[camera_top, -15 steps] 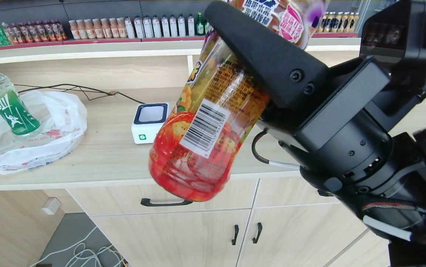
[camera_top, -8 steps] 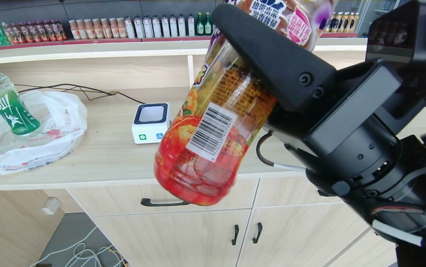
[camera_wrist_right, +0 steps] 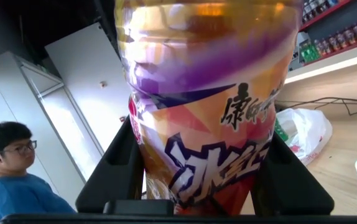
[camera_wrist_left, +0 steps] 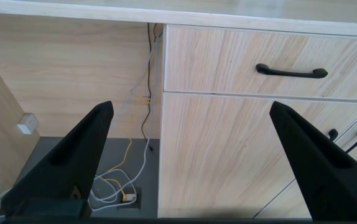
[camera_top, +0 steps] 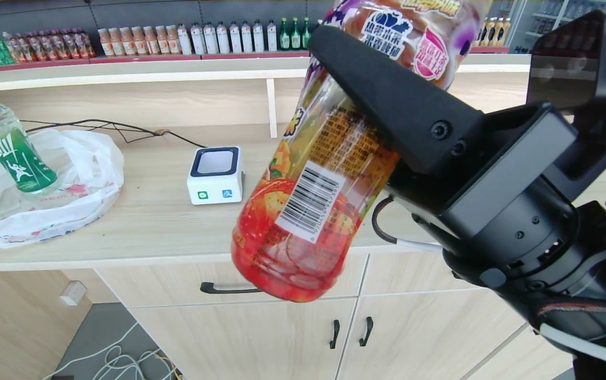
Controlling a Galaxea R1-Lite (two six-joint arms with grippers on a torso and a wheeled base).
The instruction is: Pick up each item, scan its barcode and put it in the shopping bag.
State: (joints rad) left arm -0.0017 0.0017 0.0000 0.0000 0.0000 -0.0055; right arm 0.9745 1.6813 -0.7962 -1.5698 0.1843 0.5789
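My right gripper (camera_top: pixel 387 89) is shut on an iced tea bottle (camera_top: pixel 308 200) with a red-orange label, held tilted close to the head camera, its barcode (camera_top: pixel 310 207) facing it. In the right wrist view the bottle (camera_wrist_right: pixel 209 106) sits between the two black fingers (camera_wrist_right: pixel 113 171). The white barcode scanner (camera_top: pixel 215 174) stands on the wooden counter (camera_top: pixel 155 221), to the left of the bottle. The white shopping bag (camera_top: pixel 44 195) lies at the counter's left end, with a green-labelled bottle (camera_top: pixel 7 142) standing on it. My left gripper (camera_wrist_left: pixel 191 155) is open below counter height, facing the cabinet front.
A black cable (camera_top: pixel 107 126) runs along the back of the counter. Shelves of drink bottles (camera_top: pixel 176 39) line the far wall. Below the counter are a drawer with a black handle (camera_top: pixel 229 288) and cupboard doors (camera_top: pixel 350 332). Loose cables (camera_top: pixel 118 361) lie on the floor.
My right gripper has carried the iced tea bottle a little to the right and slightly down; the scanner now shows fully to its left. The bag and green bottle have not moved.
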